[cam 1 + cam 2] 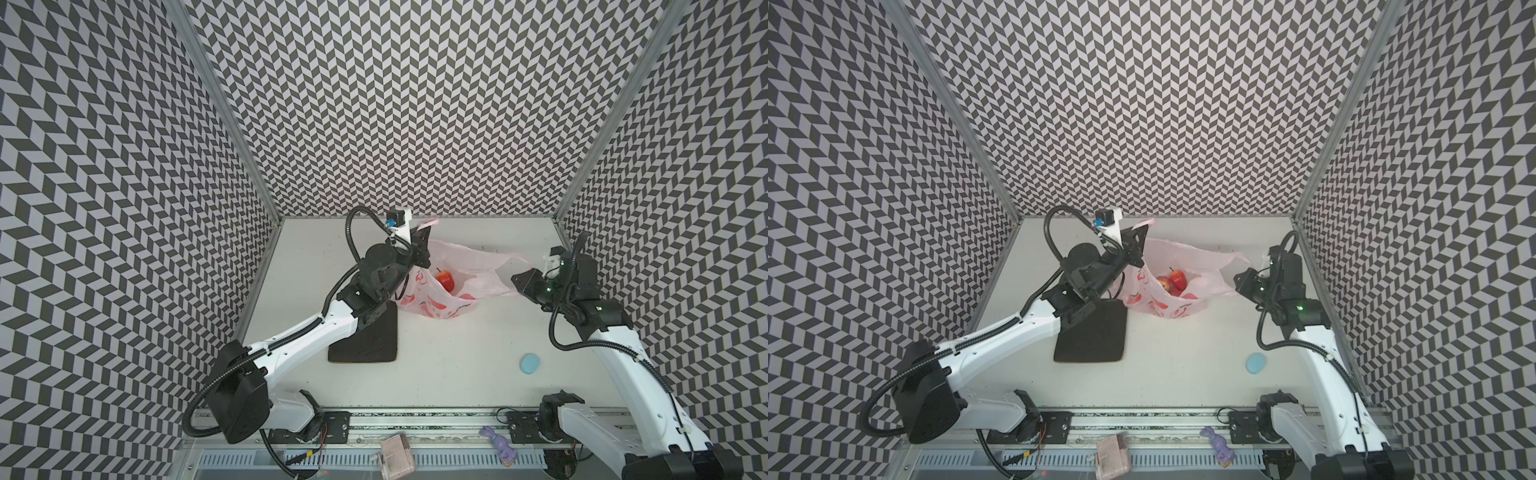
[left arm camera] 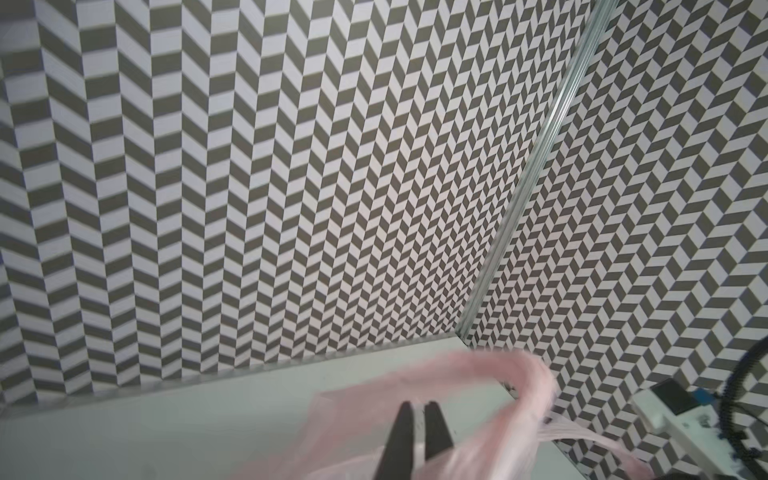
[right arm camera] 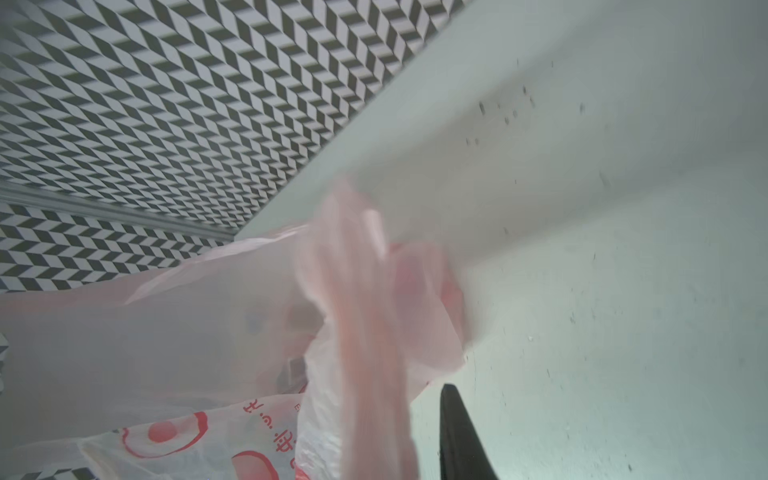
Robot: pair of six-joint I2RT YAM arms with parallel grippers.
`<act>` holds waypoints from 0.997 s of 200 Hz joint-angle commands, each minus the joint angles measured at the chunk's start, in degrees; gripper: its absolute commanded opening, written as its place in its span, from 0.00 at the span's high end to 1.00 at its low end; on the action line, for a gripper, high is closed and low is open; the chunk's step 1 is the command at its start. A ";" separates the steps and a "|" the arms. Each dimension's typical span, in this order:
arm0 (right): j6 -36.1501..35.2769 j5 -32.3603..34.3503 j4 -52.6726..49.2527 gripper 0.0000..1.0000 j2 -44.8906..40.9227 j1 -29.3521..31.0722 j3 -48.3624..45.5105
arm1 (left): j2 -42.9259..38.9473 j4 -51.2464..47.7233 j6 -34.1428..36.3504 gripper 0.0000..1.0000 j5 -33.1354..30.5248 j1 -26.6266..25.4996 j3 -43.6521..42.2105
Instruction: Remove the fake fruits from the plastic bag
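Blurred plastic bag [image 3: 357, 316] (both wrist views)

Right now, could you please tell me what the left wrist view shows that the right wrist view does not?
Left wrist view only: the left gripper, both black fingers nearly together, by the looped handle of the thin translucent pink plastic bag. Right wrist view only: the bag's red printed fruit pictures and lettering, one black finger. Both: the bag, the white tabletop, the black-and-white chevron wall.
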 commanded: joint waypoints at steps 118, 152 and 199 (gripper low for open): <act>-2.16 7.25 -7.59 0.29 -9.51 -0.19 2.20 | -17.06 -36.70 -8.52 0.15 -1.18 -0.49 2.13; -6.60 25.62 -4.07 0.17 -10.26 -0.17 11.34 | -15.89 -37.90 -8.75 0.37 -0.80 -0.32 2.22; -22.56 4.98 14.97 0.17 -5.03 1.11 18.97 | -17.50 -34.53 -9.49 0.79 1.36 -0.15 -0.38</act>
